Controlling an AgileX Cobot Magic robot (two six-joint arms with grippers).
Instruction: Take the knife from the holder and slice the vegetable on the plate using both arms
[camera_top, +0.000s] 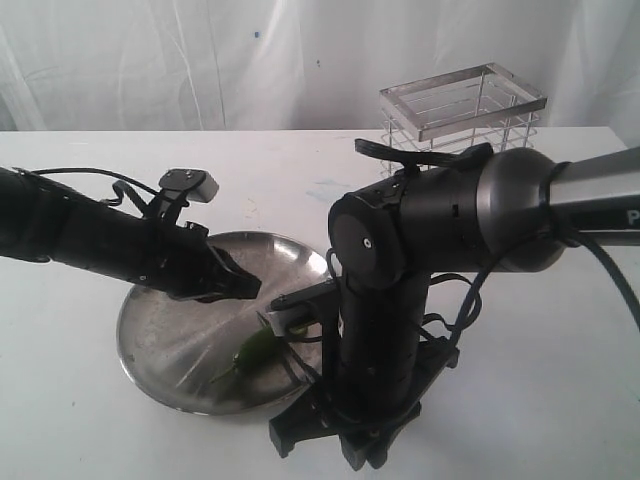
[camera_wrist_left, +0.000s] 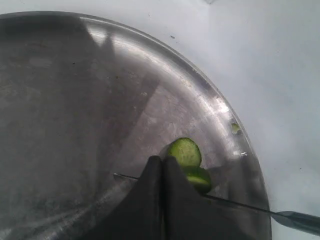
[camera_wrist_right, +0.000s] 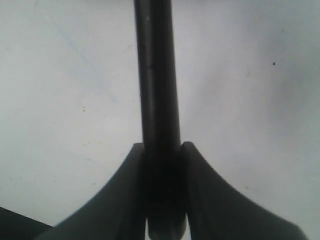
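While the left arm reaches over the plate in the exterior view, the left gripper hangs with its jaws pressed together a little way from the vegetable. The vegetable lies on the side of the plate nearer the right arm, which stands upright at that rim. The holder stands well apart behind, with no knife showing in it. From the left wrist view, the left gripper is closed with no gap, its tips touching or just beside the vegetable, which shows a pale round cut face. Whether they press it down I cannot tell. The knife comes in from the plate rim as a thin edge-on line and crosses the vegetable close by those tips, so its long axis lies across the chilli, not along it. From the right wrist view, the right gripper is clamped on the knife, whose black handle runs straight out between the pads over the white table. Judging from this, the next cut turns on sliding the blade sideways along the vegetable and away from the left fingertips, and the right arm is the nearer one.
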